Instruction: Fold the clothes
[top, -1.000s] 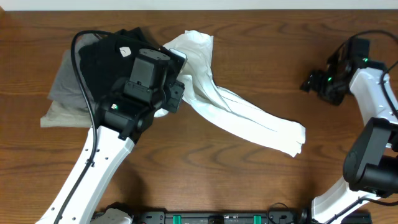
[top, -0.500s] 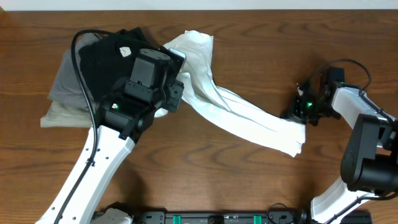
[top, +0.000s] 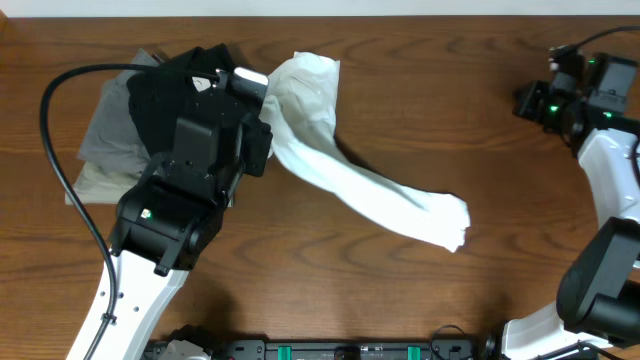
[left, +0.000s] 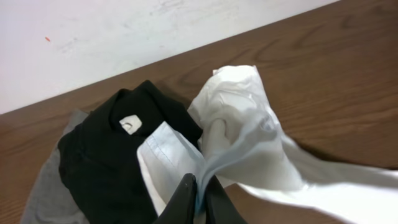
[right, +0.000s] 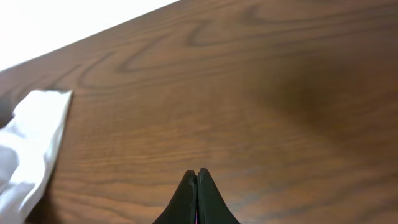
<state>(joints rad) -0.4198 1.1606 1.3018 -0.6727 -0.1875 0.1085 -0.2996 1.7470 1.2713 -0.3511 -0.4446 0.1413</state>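
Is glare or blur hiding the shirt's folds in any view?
Overhead: sharp, even light; creases on the white T-shirt faint, soft shadow alongside. Left wrist: fabric by the left gripper nearly washes out. Right wrist: blurred, with a dark shadow patch on the table.

The left end effector (left: 200, 190), clamped on the white T-shirt (top: 360, 185), has pulled toward the overhead frame's left, dragging the shirt's loose end leftward, while the right end effector (right: 197, 177) has closed empty and returned to the upper right.
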